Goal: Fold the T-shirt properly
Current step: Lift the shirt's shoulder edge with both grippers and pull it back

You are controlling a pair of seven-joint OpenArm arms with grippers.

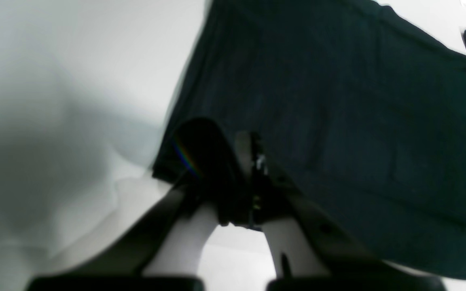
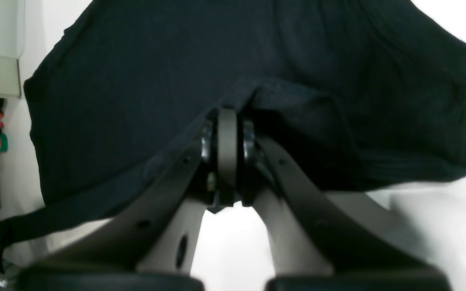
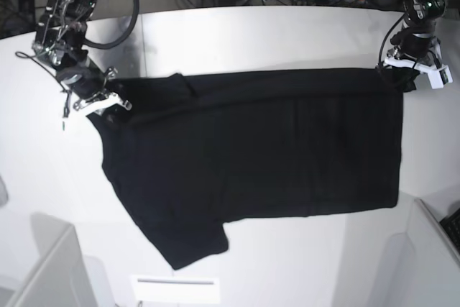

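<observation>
In the left wrist view, the left tool [image 1: 253, 178] is pinched tight on a corner of the T-shirt [image 1: 338, 121], and the black cloth spreads away from it over the white table [image 1: 55, 81]. This picture is blurry, so the very tips are hard to see, and the cloth runs off the top and right edges. In the right wrist view, the right tool [image 2: 227, 141] is also clamped on the T-shirt [image 2: 156, 81], with cloth bunched up right at the tips. The cloth covers most of the picture, so you cannot see what lies behind it. Some small things at the left edge are too blurry to name. In the base view, the T-shirt [image 3: 251, 149] is spread out in the middle of the table [image 3: 287, 34], with its far edge held up well above it. The right tool [image 3: 97, 100] holds it at the far corner by a sleeve on this picture's left side. The left tool [image 3: 408, 70] holds the far corner on this picture's right side. No print shows, only plain black. I think the step now is to lay the far edge down flat on the table and let go. To do it well, both arms should come down together, stay level, and keep the edge pulled straight so it does not sag or wrinkle. They should lay it down neatly on the table. The tips are too small here to see clearly.
</observation>
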